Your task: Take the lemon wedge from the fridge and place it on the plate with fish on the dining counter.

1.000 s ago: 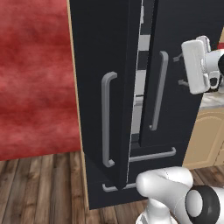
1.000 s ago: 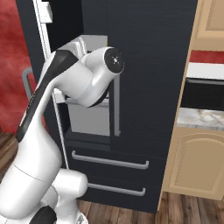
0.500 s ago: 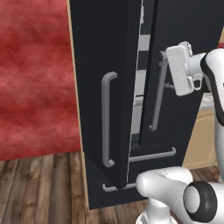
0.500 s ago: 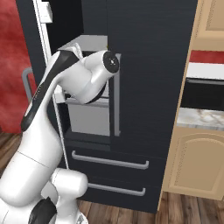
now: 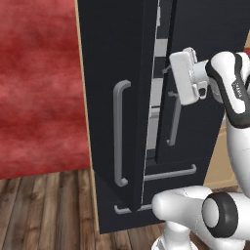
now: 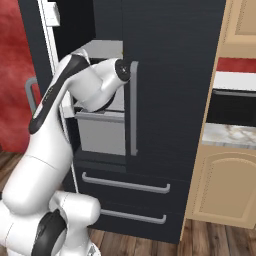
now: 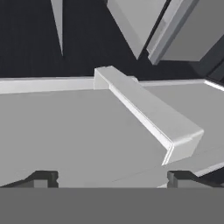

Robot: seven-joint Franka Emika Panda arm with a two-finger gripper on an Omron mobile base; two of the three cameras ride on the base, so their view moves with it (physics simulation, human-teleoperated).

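- You are at the step of opening the left door wider: the gripper has its jaws spread wide and holds nothing, facing the pale grey inner side of the fridge's left door.
- The left door stands ajar, with the hand still outside, in front of the gap.
- The lemon wedge can't be made out anywhere, so I cannot tell which shelf it lies on.
- Next, you likely need to move the hand into the gap, then push the left door further open.
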